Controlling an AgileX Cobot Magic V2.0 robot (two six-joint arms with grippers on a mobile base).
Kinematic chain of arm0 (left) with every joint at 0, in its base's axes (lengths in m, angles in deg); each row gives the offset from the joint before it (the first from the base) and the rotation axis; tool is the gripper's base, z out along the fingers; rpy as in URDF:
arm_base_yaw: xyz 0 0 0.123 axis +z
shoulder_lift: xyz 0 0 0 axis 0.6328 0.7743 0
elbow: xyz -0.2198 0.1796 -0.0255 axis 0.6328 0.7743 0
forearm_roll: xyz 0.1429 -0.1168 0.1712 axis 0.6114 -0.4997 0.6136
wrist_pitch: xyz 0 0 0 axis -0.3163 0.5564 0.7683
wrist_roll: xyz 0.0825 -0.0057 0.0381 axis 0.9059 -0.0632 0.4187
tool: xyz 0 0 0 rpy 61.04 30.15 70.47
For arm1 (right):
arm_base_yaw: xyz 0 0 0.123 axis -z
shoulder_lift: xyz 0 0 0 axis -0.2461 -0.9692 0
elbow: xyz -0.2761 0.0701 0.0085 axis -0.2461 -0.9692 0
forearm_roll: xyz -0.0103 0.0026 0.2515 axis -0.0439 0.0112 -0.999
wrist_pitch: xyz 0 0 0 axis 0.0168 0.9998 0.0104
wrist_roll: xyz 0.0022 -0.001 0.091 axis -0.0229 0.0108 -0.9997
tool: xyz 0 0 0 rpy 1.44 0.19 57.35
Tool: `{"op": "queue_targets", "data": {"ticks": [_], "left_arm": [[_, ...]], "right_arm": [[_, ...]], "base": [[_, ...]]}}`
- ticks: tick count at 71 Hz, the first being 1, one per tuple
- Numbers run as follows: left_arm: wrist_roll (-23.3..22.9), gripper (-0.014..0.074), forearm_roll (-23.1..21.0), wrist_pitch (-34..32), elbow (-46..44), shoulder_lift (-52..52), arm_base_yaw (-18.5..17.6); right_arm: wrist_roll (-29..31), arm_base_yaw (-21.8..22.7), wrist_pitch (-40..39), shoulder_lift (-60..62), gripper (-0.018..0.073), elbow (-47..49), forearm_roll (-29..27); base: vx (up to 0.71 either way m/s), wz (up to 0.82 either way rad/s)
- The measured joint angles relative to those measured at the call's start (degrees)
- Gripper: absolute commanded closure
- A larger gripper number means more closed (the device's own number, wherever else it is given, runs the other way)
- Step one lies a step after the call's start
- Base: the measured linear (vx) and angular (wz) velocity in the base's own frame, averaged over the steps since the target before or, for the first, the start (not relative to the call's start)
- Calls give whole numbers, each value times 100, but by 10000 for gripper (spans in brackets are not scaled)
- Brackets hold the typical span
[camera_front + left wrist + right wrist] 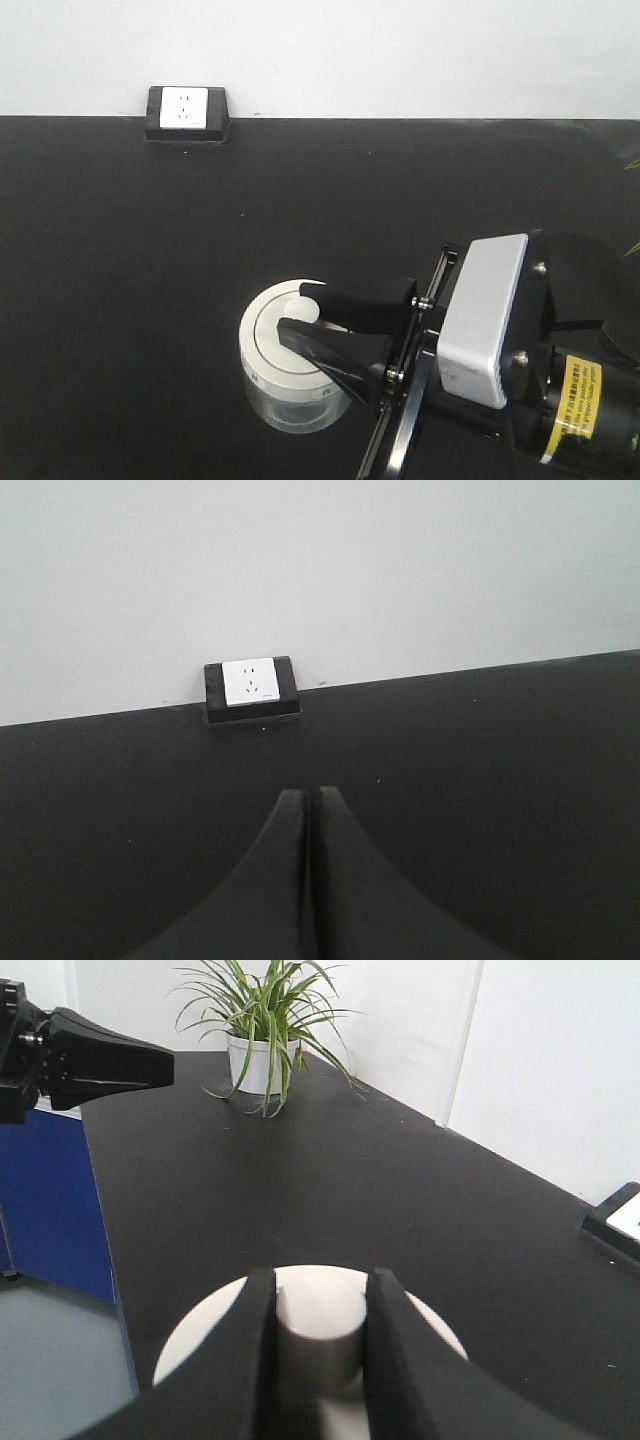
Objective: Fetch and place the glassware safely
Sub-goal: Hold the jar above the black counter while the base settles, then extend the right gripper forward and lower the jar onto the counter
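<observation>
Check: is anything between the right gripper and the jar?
Nothing visible is. The right gripper is on the jar, fingers pressed against both sides of the lid's knob.

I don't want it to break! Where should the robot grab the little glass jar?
Probably the round knob on the lid of the glass jar, coming in sideways just above the lid. The knob sticks up, and the right gripper fits around it. The lid might lift off, though.

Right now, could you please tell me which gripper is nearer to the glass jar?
Right. The right gripper grips the lid knob on the jar; the left gripper, shut, is well away from it.
</observation>
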Motion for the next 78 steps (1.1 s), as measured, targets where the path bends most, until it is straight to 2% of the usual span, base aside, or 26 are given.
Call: {"op": "queue_targets", "data": {"ticks": [13,29,51,61,78], "left_arm": [[0,603,0,0,0,0,0],[0,603,0,0,0,0,0],[0,603,0,0,0,0,0],[0,603,0,0,0,0,0],[0,603,0,0,0,0,0]], "right_arm": [[0,0,0,0,560,0,-15],[128,0,158,-145,560,32,-526],[337,104,186,-1171,560,701,-606],[343,535,-265,-1651,560,1037,-606],[198,1648,-1020,-2364,560,1431,-288]], "base": [[0,0],[0,0],[0,0],[0,0],[0,0]]}}
